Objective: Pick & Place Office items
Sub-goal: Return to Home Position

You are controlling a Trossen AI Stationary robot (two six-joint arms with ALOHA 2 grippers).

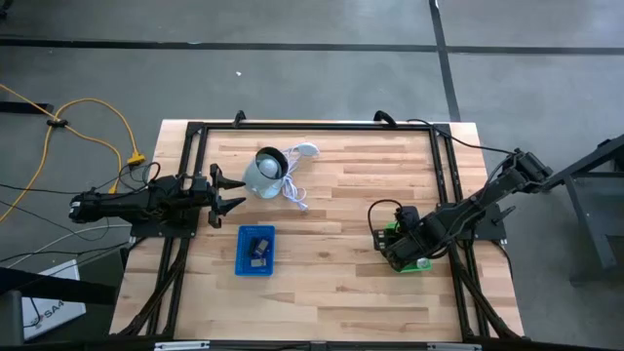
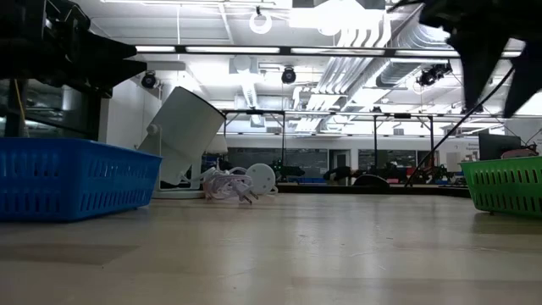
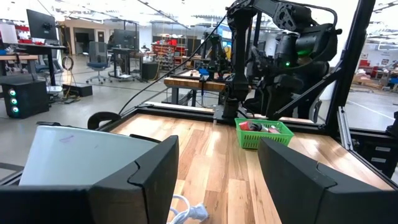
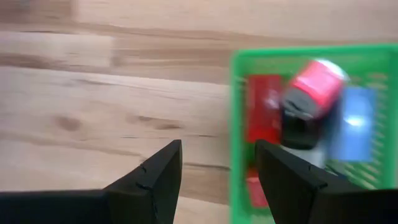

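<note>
No loose pieces show on the surface (image 1: 341, 210), so returning to rest looks the step in hand. The right arm (image 1: 458, 216) hangs over the green basket (image 4: 235, 137), jaws open and empty above a red block (image 4: 314, 84) and a blue block (image 4: 354, 124). It should lift straight past the rim. The left arm (image 1: 127, 203), jaws open, sits beside the round white object (image 1: 261, 174), with bare wood between the 2.

Bare table (image 1: 331, 229) lies clear between blue tray (image 1: 241, 255) and green tray (image 3: 249, 140). Obstacles: round grey-white object (image 1: 261, 175) with white cord (image 1: 295, 193), just ahead of the spread left gripper (image 1: 242, 193); right gripper (image 4: 217, 149), likewise parted, above the green tray's rim.
</note>
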